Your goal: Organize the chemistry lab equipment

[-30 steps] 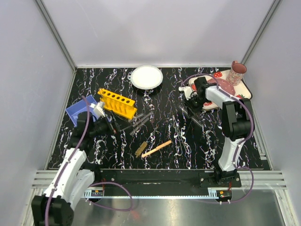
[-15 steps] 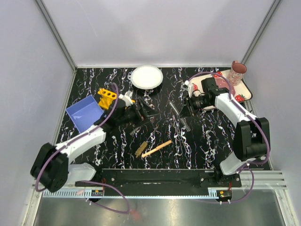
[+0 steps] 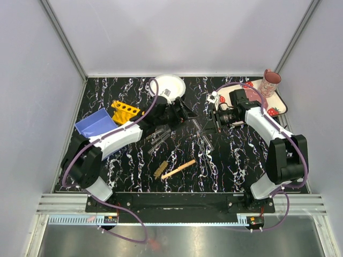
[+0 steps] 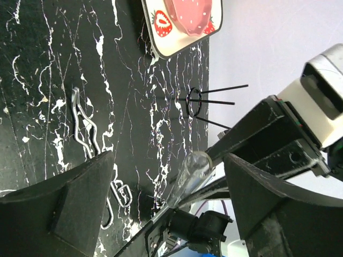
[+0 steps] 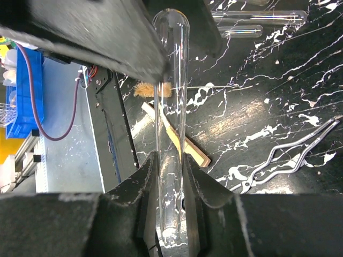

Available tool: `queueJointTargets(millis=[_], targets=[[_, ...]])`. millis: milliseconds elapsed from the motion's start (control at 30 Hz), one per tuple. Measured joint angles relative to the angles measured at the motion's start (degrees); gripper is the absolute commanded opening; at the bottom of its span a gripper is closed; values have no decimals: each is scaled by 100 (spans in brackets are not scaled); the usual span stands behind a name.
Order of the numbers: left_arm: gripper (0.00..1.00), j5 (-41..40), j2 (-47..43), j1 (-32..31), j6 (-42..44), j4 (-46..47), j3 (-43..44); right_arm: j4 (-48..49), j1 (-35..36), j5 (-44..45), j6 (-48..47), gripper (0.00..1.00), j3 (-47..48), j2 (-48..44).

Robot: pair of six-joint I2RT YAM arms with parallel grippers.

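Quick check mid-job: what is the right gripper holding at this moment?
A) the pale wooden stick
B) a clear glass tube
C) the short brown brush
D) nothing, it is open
B: the right wrist view shows a clear glass tube clamped between the fingers of the right gripper, while the brown brush and the wooden stick lie on the table below.

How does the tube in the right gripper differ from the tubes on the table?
The held tube is clamped between the right fingers, off the table; the loose tubes lie flat on it, untouched. The held tube is alone; the loose tubes lie side by side. All are clear.
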Motion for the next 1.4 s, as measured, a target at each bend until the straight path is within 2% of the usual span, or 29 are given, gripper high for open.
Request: queueJointTargets(millis=[233,600,1033,1233,1267,1333,1367,1400], targets=[[68,-44,304,-199,308,-586,605,48,2,-28,-33,24,-22,-76],[52,79,568,-227,750,-1257,907,70,168,181,-225,24,-175,-131],[20,376,601,-232,868,-1353,981,85,345,420,-461,24,-289,-164],[13,407,457,-232,793,-1185,763,90,422,463,-520,26,-323,-164],[12,409,431,-232,787,-1180,739,101,433,463,-525,27,-323,-168],[11,407,365,-232,776,-1180,693,111,461,459,-540,37,-323,-181],[10,404,321,-232,767,-1169,658,111,470,450,-544,43,-323,-192],[10,407,275,-232,769,-1165,621,111,479,455,-546,56,-323,-205]])
